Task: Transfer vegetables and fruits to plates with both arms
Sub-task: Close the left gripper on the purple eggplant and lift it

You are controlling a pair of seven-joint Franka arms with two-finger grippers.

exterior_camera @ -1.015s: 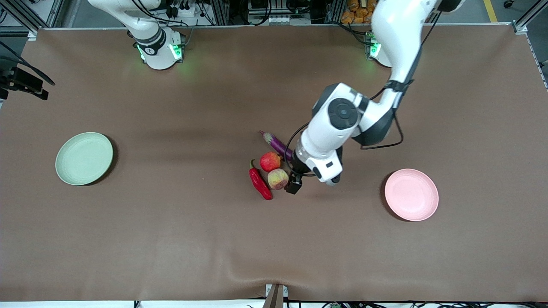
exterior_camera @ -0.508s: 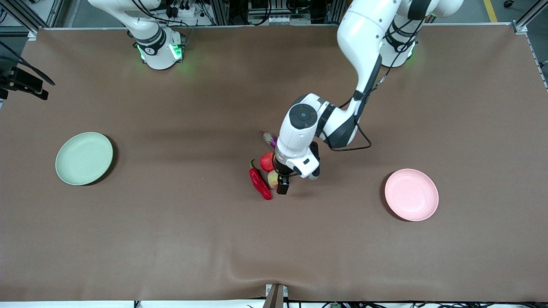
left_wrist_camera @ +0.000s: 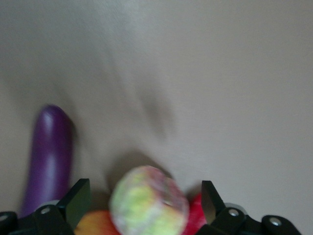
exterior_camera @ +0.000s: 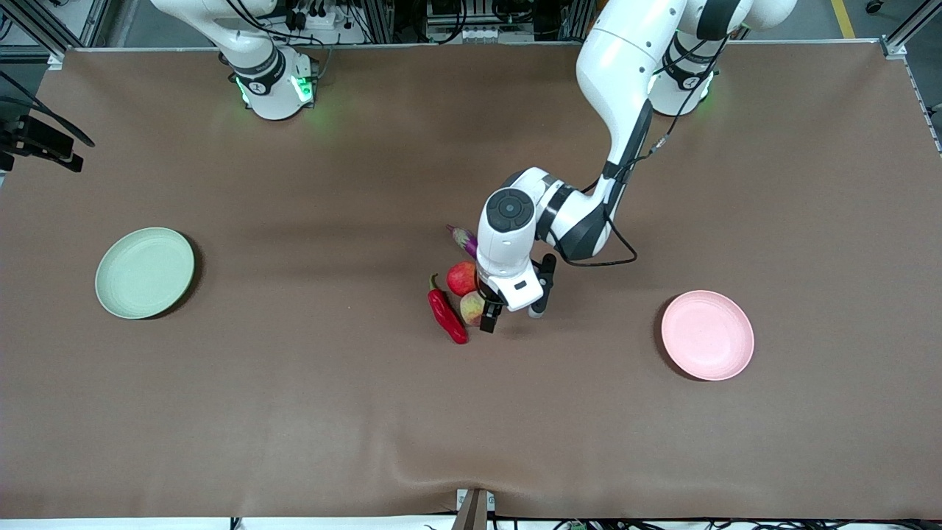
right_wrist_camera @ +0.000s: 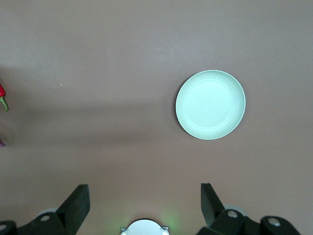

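In the middle of the table lie the purple eggplant (exterior_camera: 463, 238), the red pomegranate (exterior_camera: 461, 277), the pale peach-like fruit (exterior_camera: 471, 307) and the red chili pepper (exterior_camera: 447, 313), close together. My left gripper (exterior_camera: 483, 315) is low over the peach-like fruit. In the left wrist view the left gripper (left_wrist_camera: 144, 190) is open, with the peach-like fruit (left_wrist_camera: 149, 201) between the fingers and the eggplant (left_wrist_camera: 49, 156) beside it. My right gripper (right_wrist_camera: 144, 195) is open and empty, high near its base, and waits. The green plate (exterior_camera: 145, 272) and pink plate (exterior_camera: 707, 335) are empty.
The green plate (right_wrist_camera: 211, 105) also shows in the right wrist view, toward the right arm's end of the table. The pink plate lies toward the left arm's end. The right arm's base (exterior_camera: 274, 82) stands at the table's edge. Brown table cover (exterior_camera: 471, 427) lies all around.
My left arm has moved down over the pile. Its gripper now sits above the peach-like fruit. The right arm has not moved.
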